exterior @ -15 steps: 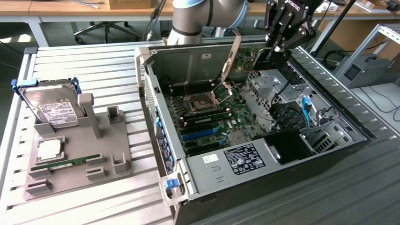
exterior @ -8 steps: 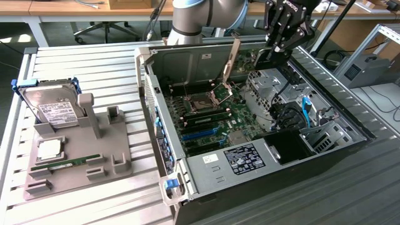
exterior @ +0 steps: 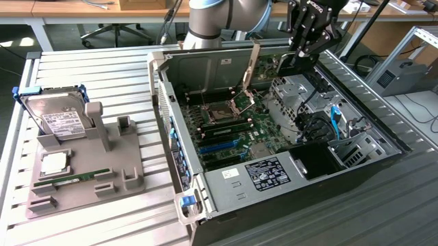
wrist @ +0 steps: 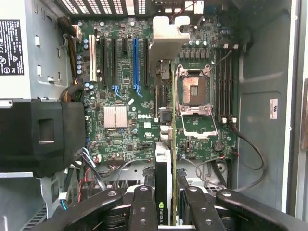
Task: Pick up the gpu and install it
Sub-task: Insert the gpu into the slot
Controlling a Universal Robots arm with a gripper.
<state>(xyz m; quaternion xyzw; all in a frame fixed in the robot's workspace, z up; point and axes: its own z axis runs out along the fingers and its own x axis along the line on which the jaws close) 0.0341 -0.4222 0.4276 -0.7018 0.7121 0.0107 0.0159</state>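
1. The gripper [wrist: 167,211] is clamped on the gpu [wrist: 162,173], with black fingers [wrist: 143,206] pressed on both flat sides.
2. The gpu is seen from its thin edge. Its long side runs away from the fingers, and the silver bracket [wrist: 166,41] is at the far end. It lines up the same way as the blue slots [wrist: 134,62].
3. The black face of the gpu says NVIDIA near the fingers. The green board [wrist: 120,139] says DELL. A sticker [wrist: 9,48] has words too small to read.
4. The gpu hangs over the board, between the blue slots and the open chip socket [wrist: 195,91].
5. In the exterior view, the arm [exterior: 219,18] reaches over the far end of the open case [exterior: 205,192]. The case has no lid, but walls stand all around the board.
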